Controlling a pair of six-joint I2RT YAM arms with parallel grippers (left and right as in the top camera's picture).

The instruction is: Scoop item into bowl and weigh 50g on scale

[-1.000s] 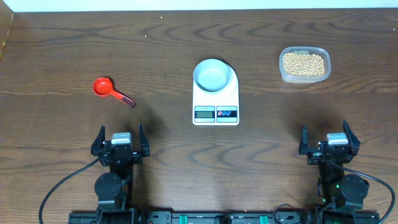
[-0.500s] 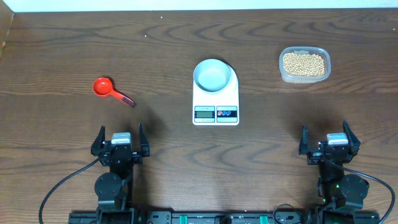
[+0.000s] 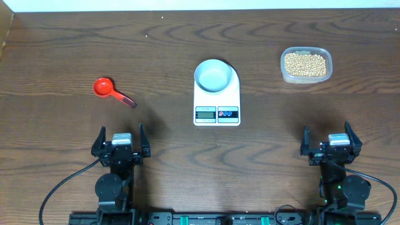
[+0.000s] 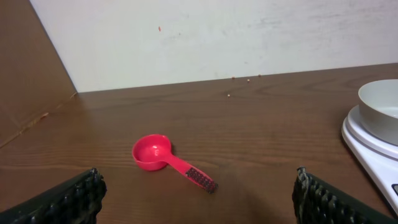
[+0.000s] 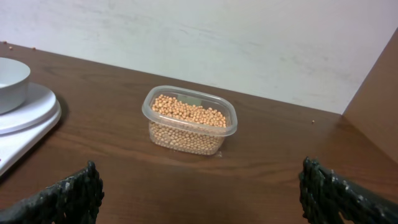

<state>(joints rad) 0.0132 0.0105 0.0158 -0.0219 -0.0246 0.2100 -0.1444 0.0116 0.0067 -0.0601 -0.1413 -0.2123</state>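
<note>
The tan-yellow beans (image 3: 305, 63) fill a clear plastic tub (image 3: 306, 76) at the back right; the beans also show in the right wrist view (image 5: 188, 112). The pale grey-blue bowl (image 3: 212, 75) stands empty on the white scale (image 3: 217, 114) at the table's middle; the bowl's edge shows in the left wrist view (image 4: 380, 102). A red scoop (image 3: 104, 87) lies on the table at the left, also seen in the left wrist view (image 4: 153, 152). My left gripper (image 3: 120, 134) is open and empty near the front edge. My right gripper (image 3: 330, 132) is open and empty at the front right.
The dark wooden table (image 3: 187, 37) ends at a white wall at the back. A brown board (image 4: 25, 74) stands along the table's left side.
</note>
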